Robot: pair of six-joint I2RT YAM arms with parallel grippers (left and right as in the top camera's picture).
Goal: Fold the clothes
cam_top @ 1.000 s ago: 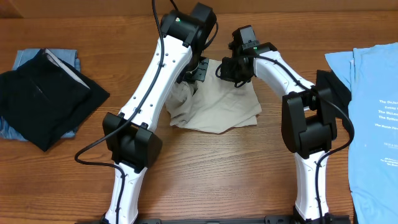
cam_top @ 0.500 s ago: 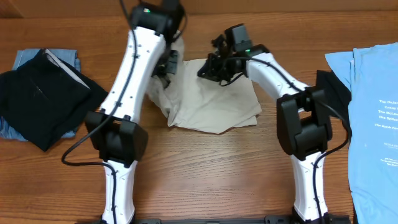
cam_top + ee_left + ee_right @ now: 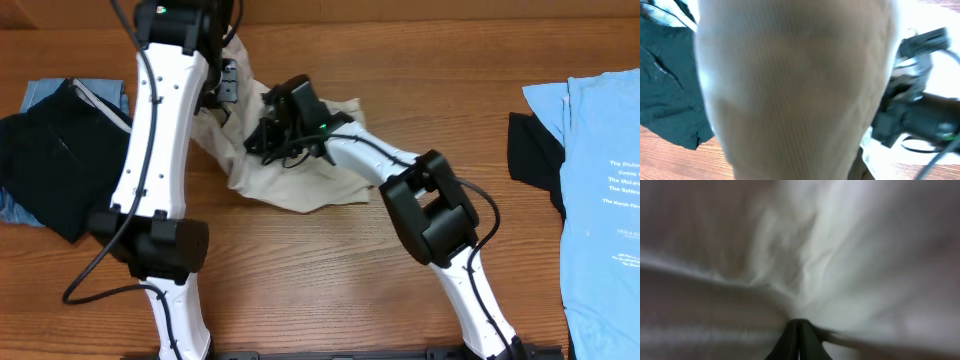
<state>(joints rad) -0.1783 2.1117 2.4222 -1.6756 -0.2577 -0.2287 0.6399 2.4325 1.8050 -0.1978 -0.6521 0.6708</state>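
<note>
Holding the beige trousers [image 3: 290, 190], bunched centre-left on the table [image 3: 330, 285], with left gripper [image 3: 225, 88] and right gripper [image 3: 799, 322] both clamped on cloth. Risking a slipped pinch or crooked fold through uneven pulling between arms.

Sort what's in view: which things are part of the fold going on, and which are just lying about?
In the job: beige trousers, pinched by the left gripper and the right gripper.
Lying about: black garment on a blue garment at left; light blue T-shirt and a second black garment at right.
</note>
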